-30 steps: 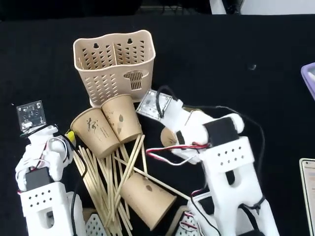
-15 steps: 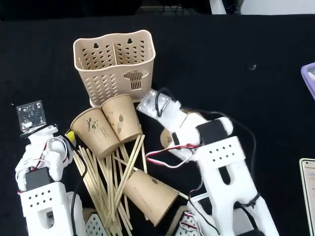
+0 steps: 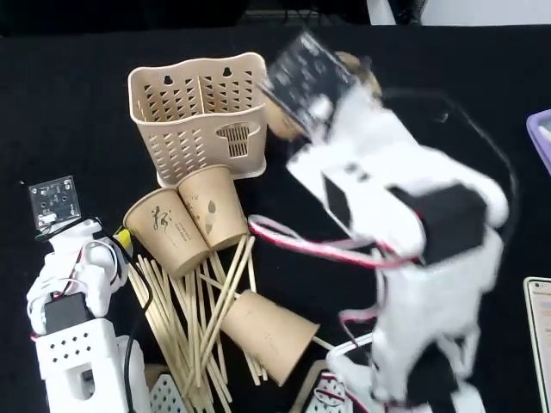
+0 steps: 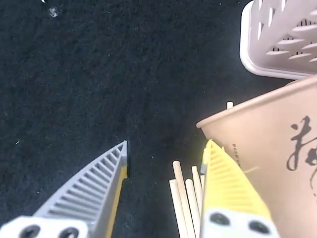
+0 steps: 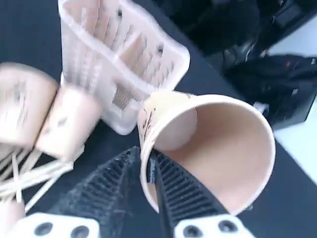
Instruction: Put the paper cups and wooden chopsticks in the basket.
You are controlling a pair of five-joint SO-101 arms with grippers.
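The beige slotted basket (image 3: 198, 112) stands at the back of the black table. My right gripper (image 5: 145, 154) is shut on the rim of a paper cup (image 5: 213, 148), held in the air beside the basket (image 5: 119, 64); the raised right arm (image 3: 387, 198) is to the basket's right. Two paper cups (image 3: 168, 228) (image 3: 213, 205) lie on their sides in front of the basket. A third cup (image 3: 271, 334) lies across the wooden chopsticks (image 3: 194, 318). My left gripper (image 4: 166, 145) is open low over the table, with chopstick ends (image 4: 183, 198) and a cup (image 4: 267, 148) by its yellow finger.
A purple container edge (image 3: 541, 138) sits at the right border, with a white card (image 3: 540, 335) below it. The left arm (image 3: 73, 301) is at the front left. Bare black cloth spreads behind and to the left of the basket.
The right arm has risen from the table with a cup in its gripper and swung up beside the basket. The cup lying on the chopsticks shifted slightly right. The left arm stayed still.
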